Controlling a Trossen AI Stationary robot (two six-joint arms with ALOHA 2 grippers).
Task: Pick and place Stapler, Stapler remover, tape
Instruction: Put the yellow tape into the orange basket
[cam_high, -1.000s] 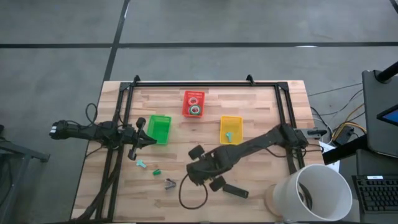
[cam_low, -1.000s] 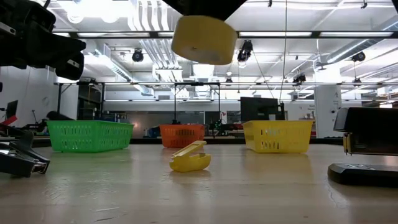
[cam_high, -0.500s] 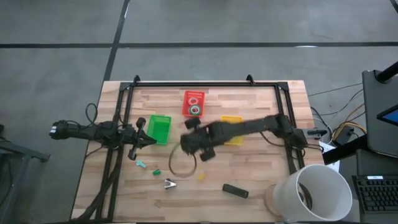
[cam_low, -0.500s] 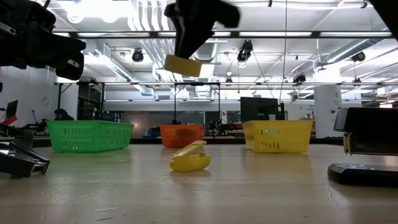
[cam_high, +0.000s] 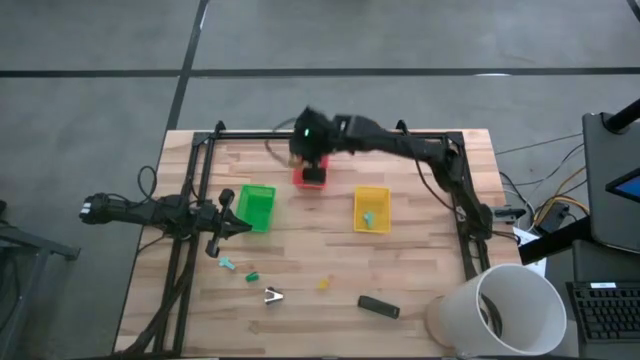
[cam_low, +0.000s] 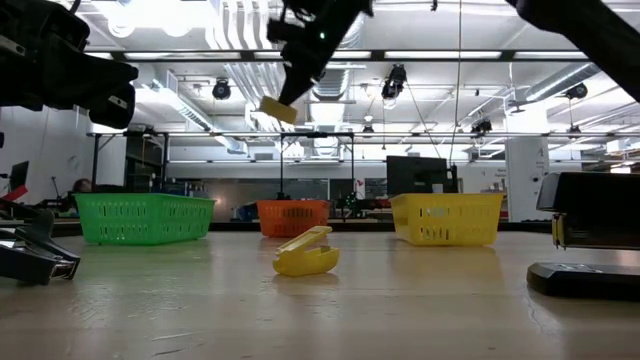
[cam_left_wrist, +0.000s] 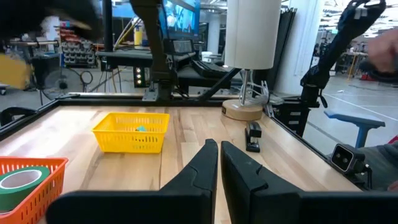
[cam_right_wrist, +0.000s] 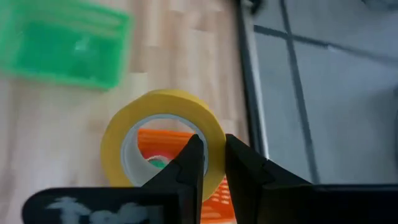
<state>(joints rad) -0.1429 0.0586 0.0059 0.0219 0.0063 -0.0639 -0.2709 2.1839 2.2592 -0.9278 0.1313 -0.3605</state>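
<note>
Right gripper (cam_right_wrist: 208, 163) grips yellow tape (cam_right_wrist: 163, 137) above orange basket (cam_right_wrist: 158, 144), green tape (cam_right_wrist: 157, 162) inside.

lab/workshop | ceiling ducts (cam_low: 240, 70) | equipment racks (cam_low: 315, 165) | monitors (cam_left_wrist: 180, 18)

Right arm is extended across the table toward its far edge, elbow bent near the right-hand frame rail, wrist raised well above the surface. Right gripper (cam_high: 312, 150) is carried high over the far-centre area, pointing downward; its two dark fingers (cam_right_wrist: 190, 163) are clamped on the rim of a yellow ring-shaped tape roll (cam_right_wrist: 163, 142), one finger inside the hole, one outside. In the low view the right gripper (cam_low: 290, 90) is seen near the top, tilted. Left arm is parked low along the left side of the table, left gripper (cam_high: 226, 223) pointing toward centre, its fingers (cam_left_wrist: 202, 167) closed together, nothing held
</note>
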